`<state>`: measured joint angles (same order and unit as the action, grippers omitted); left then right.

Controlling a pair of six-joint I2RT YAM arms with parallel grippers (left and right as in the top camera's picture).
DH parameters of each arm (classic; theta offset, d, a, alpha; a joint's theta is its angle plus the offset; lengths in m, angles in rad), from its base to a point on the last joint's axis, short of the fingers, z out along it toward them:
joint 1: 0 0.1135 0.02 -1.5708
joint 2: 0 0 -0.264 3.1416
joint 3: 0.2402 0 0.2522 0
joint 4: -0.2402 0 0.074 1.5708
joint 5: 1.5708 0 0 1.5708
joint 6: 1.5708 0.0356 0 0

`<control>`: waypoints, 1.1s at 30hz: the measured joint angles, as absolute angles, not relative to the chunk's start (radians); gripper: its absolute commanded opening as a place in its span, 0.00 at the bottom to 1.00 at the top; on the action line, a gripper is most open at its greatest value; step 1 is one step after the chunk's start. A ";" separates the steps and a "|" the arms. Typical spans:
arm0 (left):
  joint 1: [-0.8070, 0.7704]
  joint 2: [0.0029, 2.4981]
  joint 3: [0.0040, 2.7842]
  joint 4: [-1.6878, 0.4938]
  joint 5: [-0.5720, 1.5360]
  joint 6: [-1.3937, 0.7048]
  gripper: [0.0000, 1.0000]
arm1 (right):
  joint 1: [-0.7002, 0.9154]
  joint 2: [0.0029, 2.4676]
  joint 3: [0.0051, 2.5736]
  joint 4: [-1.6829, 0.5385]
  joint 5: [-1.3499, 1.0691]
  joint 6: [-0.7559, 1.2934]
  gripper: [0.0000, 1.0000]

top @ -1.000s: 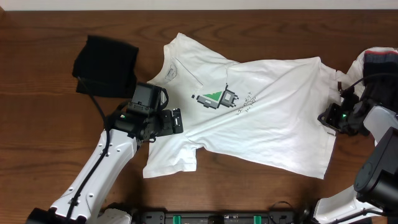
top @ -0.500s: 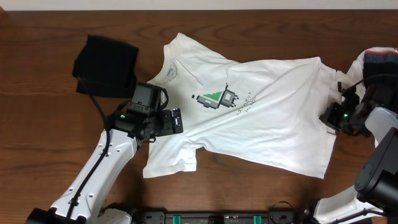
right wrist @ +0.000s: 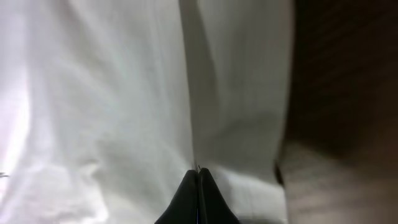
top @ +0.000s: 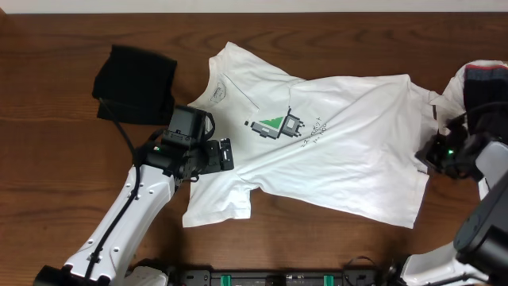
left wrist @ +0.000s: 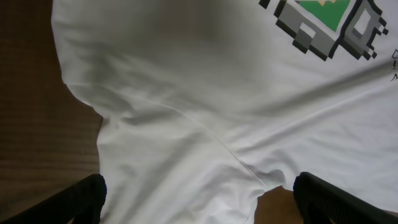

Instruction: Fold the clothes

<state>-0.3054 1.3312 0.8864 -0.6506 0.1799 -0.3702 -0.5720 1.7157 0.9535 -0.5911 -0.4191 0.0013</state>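
The white T-shirt (top: 333, 159) lies spread face up on the wooden table (top: 48, 191), its green-and-black pixel print (top: 274, 125) at the chest. My left gripper (top: 225, 155) is open and hovers over the shirt's left sleeve and armpit; in the left wrist view (left wrist: 199, 199) the jaws stand wide apart over the sleeve seam, with the print (left wrist: 323, 28) at upper right. My right gripper (top: 426, 155) is at the shirt's right hem. In the right wrist view (right wrist: 198, 171) its fingers are pressed together at the end of a fabric crease.
A folded black garment (top: 135, 83) lies at the back left. A white garment with a dark collar (top: 476, 79) sits bunched at the far right edge, just behind my right arm. Bare wood runs along the front and left.
My right gripper has shifted slightly to the right at the hem. The left arm and the shirt's body have not moved.
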 measured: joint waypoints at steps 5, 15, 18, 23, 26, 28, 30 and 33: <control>-0.305 1.331 0.886 -0.651 0.180 -0.370 0.98 | -0.590 1.639 0.965 -0.601 -0.410 -0.001 0.01; -0.305 1.331 0.886 -0.651 0.180 -0.370 0.98 | -0.591 1.643 0.966 -0.593 -0.330 0.006 0.01; -0.305 1.331 0.886 -0.651 0.180 -0.370 0.98 | -0.591 1.648 0.966 -0.591 -0.271 0.023 0.01; -0.305 1.331 0.886 -0.649 0.180 -0.370 0.98 | -0.591 1.675 0.966 -0.581 -0.237 0.041 0.01; -0.305 1.331 0.886 -0.649 0.180 -0.370 0.98 | -0.590 1.690 0.966 -0.578 -0.229 0.042 0.01; -0.305 1.331 0.886 -0.643 0.180 -0.370 0.98 | -0.590 1.694 0.966 -0.579 -0.228 0.042 0.03; -0.305 1.331 0.886 -0.623 0.180 -0.370 0.98 | -0.590 1.695 0.966 -0.583 -0.230 0.048 0.22; -0.305 1.331 0.886 -0.626 0.180 -0.370 0.98 | -0.590 1.695 0.966 -0.592 -0.264 0.034 0.43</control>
